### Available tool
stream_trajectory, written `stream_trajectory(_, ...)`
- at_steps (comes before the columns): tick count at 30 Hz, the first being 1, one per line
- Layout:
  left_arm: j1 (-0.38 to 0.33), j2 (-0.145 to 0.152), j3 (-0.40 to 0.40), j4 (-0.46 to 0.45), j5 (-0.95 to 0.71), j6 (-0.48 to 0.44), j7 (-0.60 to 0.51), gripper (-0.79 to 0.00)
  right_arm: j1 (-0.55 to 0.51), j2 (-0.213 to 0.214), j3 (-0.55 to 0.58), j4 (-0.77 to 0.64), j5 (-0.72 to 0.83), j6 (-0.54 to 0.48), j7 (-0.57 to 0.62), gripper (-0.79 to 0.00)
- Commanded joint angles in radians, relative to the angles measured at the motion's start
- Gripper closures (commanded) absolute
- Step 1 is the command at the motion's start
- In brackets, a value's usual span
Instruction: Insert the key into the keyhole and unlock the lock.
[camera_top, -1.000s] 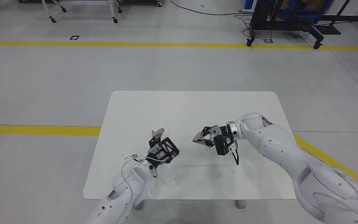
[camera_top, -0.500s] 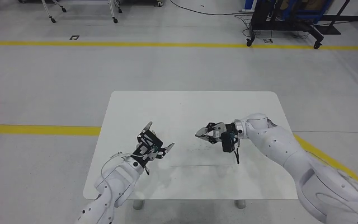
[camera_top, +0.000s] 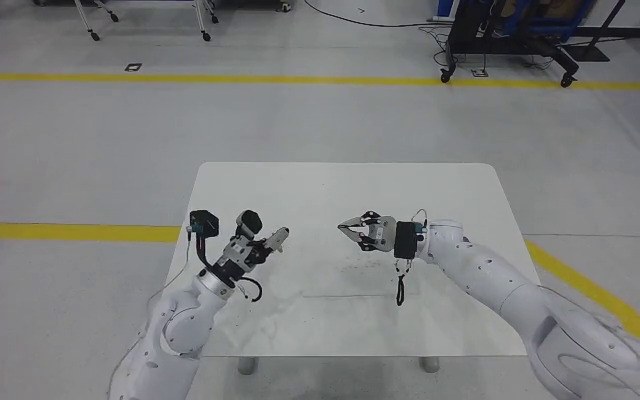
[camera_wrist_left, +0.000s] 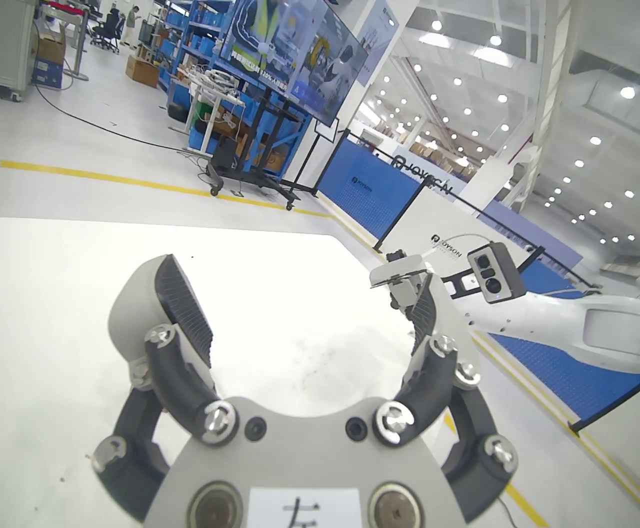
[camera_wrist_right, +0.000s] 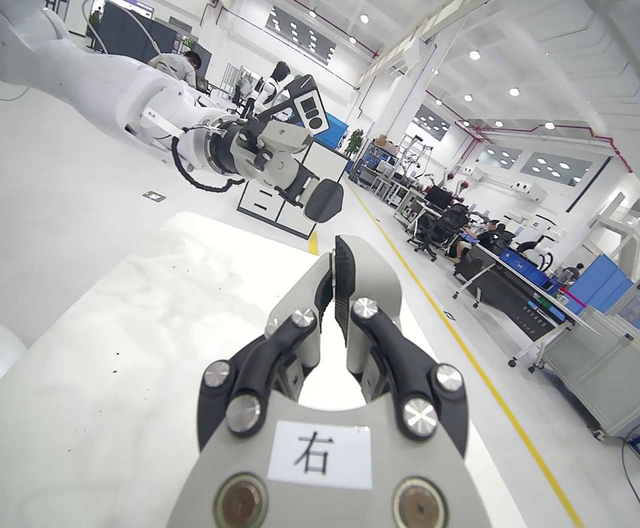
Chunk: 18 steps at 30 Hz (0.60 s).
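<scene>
Over the counter's (camera_top: 440, 190) left part, near its front edge: the left tool (camera_top: 265, 232), pointing right. Over the middle: the right tool (camera_top: 348, 226), pointing left, facing the other and well apart from it. On the floor beyond the far right corner: a wheeled rack (camera_top: 510, 40).

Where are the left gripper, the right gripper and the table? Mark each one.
left gripper (camera_wrist_left: 300, 285): left wrist view, the gap midway between its open fingertips.
right gripper (camera_wrist_right: 336, 257): right wrist view, where its shut fingertips meet.
table (camera_top: 420, 190): top view, bare white top near the far edge.
</scene>
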Motion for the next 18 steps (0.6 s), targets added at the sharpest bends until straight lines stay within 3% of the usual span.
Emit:
stream_trajectory(1,0.003,-0.005,0.016,0.001,-0.158,-0.029,0.001,-0.785,0.0,0.0,0.0,0.0,0.0,0.0,0.0,0.0)
stream_trajectory(4,-0.02,-0.006,0.026,0.041,-0.418,-0.078,-0.094,-0.785,-0.034,-0.001,0.019,-0.033,0.073,0.004,-0.004,0.0)
stream_trajectory(6,-0.044,-0.006,0.04,0.081,-0.648,-0.099,-0.205,-0.785,-0.068,-0.002,0.029,-0.082,0.204,-0.026,0.026,0.0)
stream_trajectory(9,-0.092,-0.003,0.058,0.153,-0.949,-0.08,-0.411,-0.785,-0.093,0.001,0.033,-0.138,0.411,-0.139,0.139,0.0)
stream_trajectory(12,-0.141,-0.002,0.08,0.222,-1.114,-0.071,-0.602,-0.785,-0.104,0.003,0.048,-0.174,0.587,-0.278,0.278,0.0)
stream_trajectory(13,-0.155,-0.002,0.088,0.241,-1.165,-0.069,-0.651,-0.763,-0.113,0.002,0.056,-0.181,0.645,-0.33,0.329,0.0)
stream_trajectory(15,-0.179,-0.003,0.095,0.277,-1.219,-0.078,-0.72,-0.579,-0.12,-0.002,0.084,-0.166,0.761,-0.444,0.444,0.0)
stream_trajectory(16,-0.19,-0.003,0.098,0.292,-1.224,-0.087,-0.739,-0.545,-0.128,-0.006,0.095,-0.152,0.812,-0.495,0.495,0.0)
stream_trajectory(18,-0.205,-0.005,0.107,0.312,-1.223,-0.105,-0.75,-0.48,-0.13,-0.016,0.074,-0.133,0.836,-0.495,0.495,0.0)
